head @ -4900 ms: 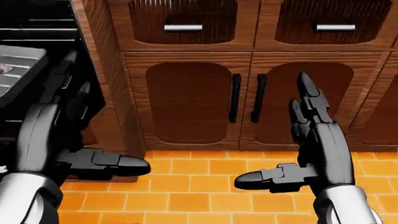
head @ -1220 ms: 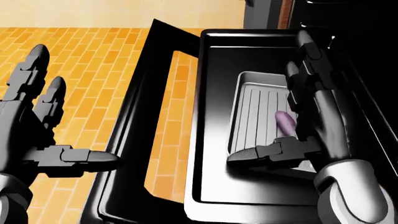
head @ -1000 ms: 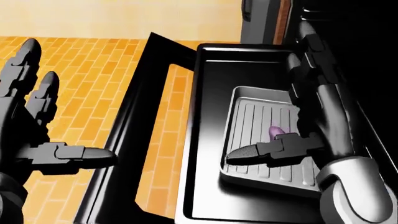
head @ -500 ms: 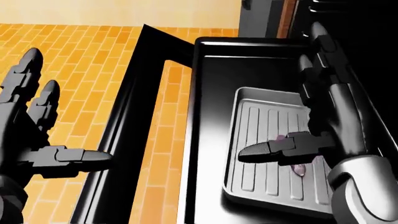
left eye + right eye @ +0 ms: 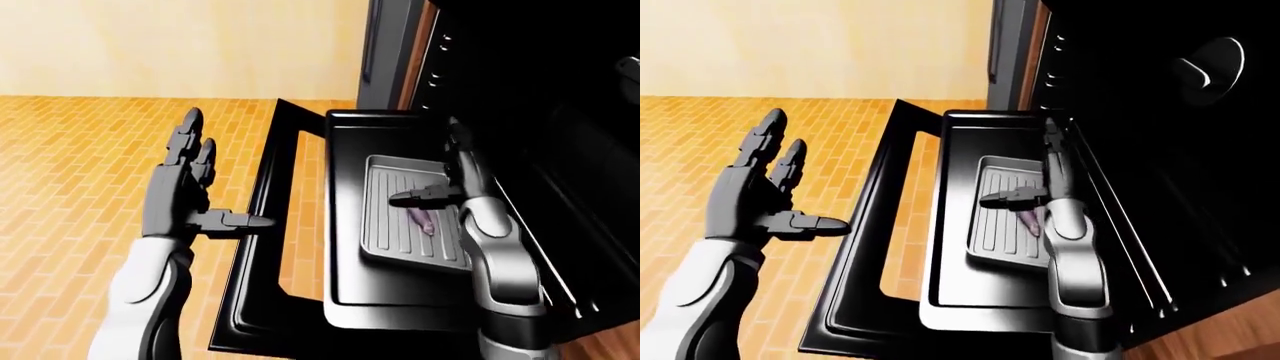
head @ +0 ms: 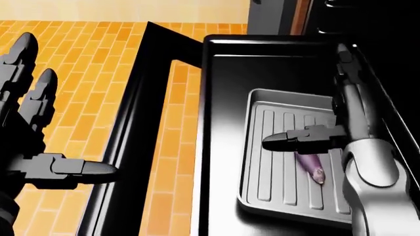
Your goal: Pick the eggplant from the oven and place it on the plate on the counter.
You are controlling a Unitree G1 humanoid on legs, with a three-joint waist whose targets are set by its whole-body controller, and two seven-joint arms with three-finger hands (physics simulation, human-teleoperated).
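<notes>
A purple eggplant (image 6: 309, 166) lies lengthwise on a ribbed grey baking tray (image 6: 275, 172), near the tray's middle, in the head view. The tray sits on a black rack (image 6: 226, 98) pulled out over the lowered oven door (image 6: 141, 123), near the rack's middle.

The right robot hand (image 6: 328, 123) is over the tray with its fingers close together and pointing toward the top of the view, its thumb (image 6: 289, 141) stretched left across the ribs just above the eggplant's upper end. Whether the thumb touches the eggplant cannot be told; the fingers do not close round it.

The left robot hand (image 5: 185, 199) is held open, fingers up and thumb pointing right, over the orange brick floor (image 5: 70, 165) beside the door's left edge, well apart from the tray.

A pale wall (image 5: 180, 45) runs along the top of the eye views, and the dark oven front (image 5: 1160, 112) fills their right side.
</notes>
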